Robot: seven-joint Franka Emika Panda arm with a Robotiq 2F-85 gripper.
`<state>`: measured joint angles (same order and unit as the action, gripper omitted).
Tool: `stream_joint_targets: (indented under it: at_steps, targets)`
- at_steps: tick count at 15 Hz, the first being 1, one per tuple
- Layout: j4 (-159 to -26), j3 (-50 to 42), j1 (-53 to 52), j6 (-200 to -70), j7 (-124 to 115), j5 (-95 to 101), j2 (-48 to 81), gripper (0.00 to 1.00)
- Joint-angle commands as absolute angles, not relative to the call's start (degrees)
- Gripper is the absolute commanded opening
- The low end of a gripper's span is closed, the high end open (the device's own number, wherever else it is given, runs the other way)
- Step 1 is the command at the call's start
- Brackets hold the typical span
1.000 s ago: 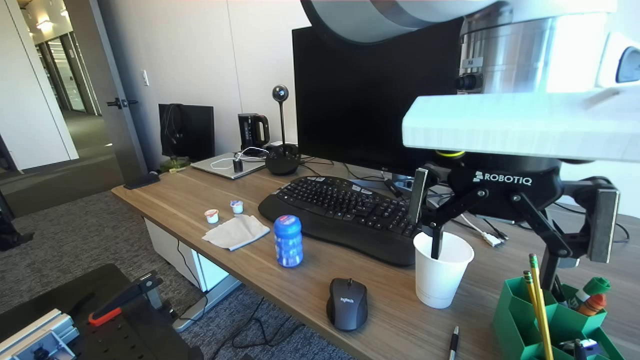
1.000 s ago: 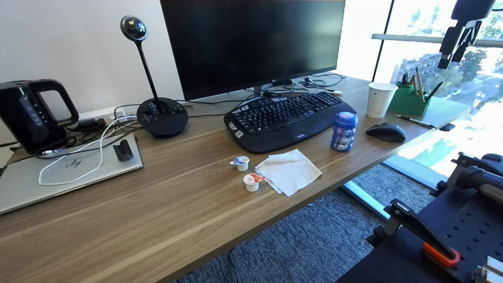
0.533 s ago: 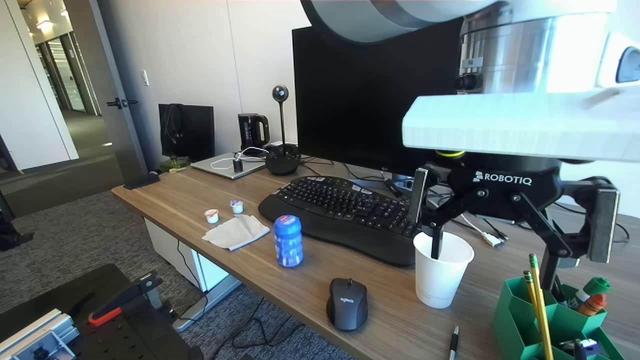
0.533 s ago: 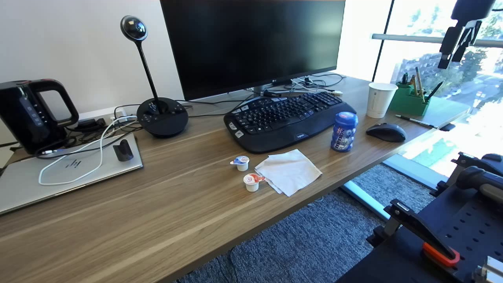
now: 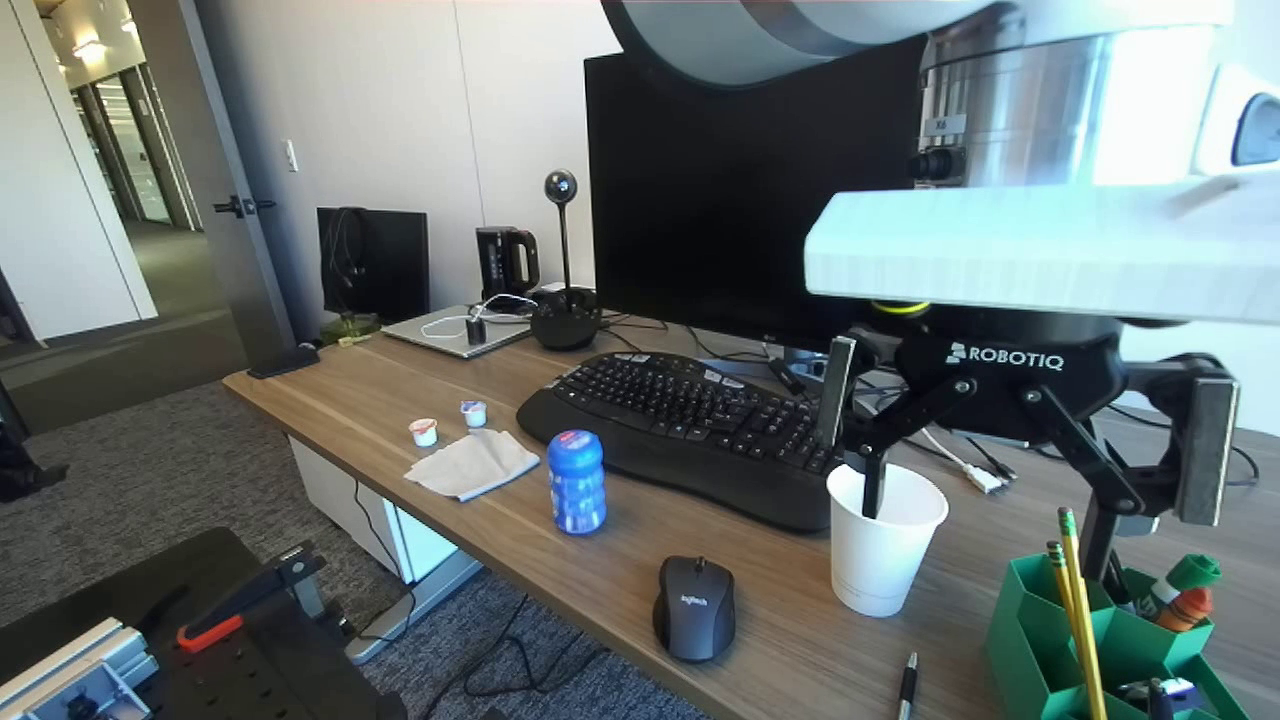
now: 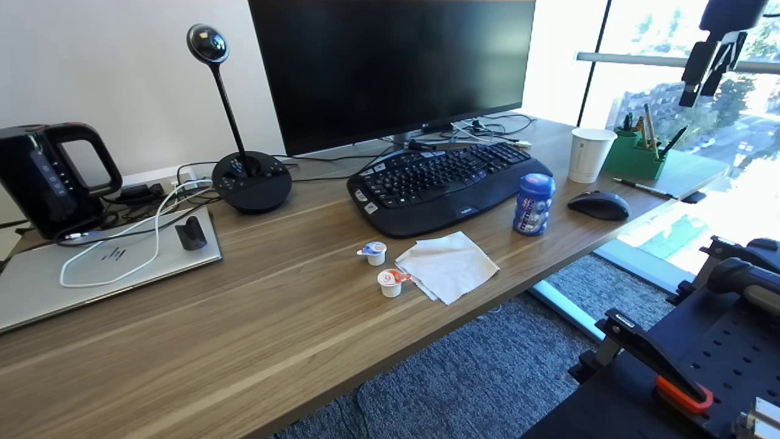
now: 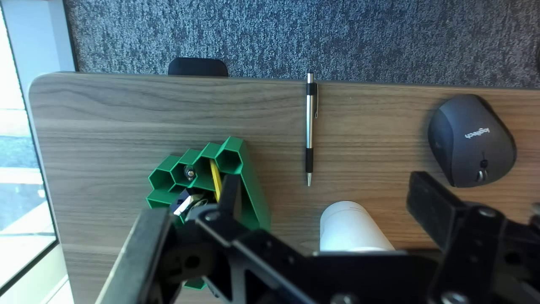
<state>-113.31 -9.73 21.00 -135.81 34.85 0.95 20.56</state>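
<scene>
Robot gripper (image 5: 984,540) hangs over a wood-grain desk (image 6: 213,341), its fingers spread wide w/ nothing b/w them. Nearest below is a white paper cup (image 5: 883,555), upright on the desk. In an exterior view 1 finger overlaps the cup's mouth, but that's line of sight only: in an exterior view the gripper (image 6: 698,96) is well above, touching nothing. Just beside the cup, not touching it, stands a green pen holder (image 6: 634,161) w/ pencils (image 5: 1084,635) sticking up. A pen (image 7: 310,126) lies near the cup, toward the desk edge. On the cup's side away from the holder: a black keyboard (image 6: 445,183), a mouse (image 5: 695,610) and, past the mouse, a blue jar (image 6: 534,207). Risks, as I judge: if it came straight down this wide, the finger covering part of the holder in the wrist view could snag the pencils, b/c they poke up so close to the cup. The cup looks thin & light, so an off-center bump could tip it; too hard a squeeze would prob. crumple it. Can't tell if there's liquid inside; if so, a spill could reach the keyboard. The pen's end reaches the edge, so a nudge could drop it.
</scene>
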Motion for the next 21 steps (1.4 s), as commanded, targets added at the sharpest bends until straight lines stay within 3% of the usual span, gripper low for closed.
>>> stream_joint_targets:
  at_steps: [1, 12, 21]
  targets:
    - [-113.25, -9.54, 21.06, -135.73, 34.69, 1.07, 20.53, 1.0]
    - [-114.13, -8.35, 19.26, -136.01, 34.02, 1.02, 19.47, 1.0]
    - [-126.58, -8.11, 17.39, -139.47, 34.83, 1.47, 9.29, 1.0]
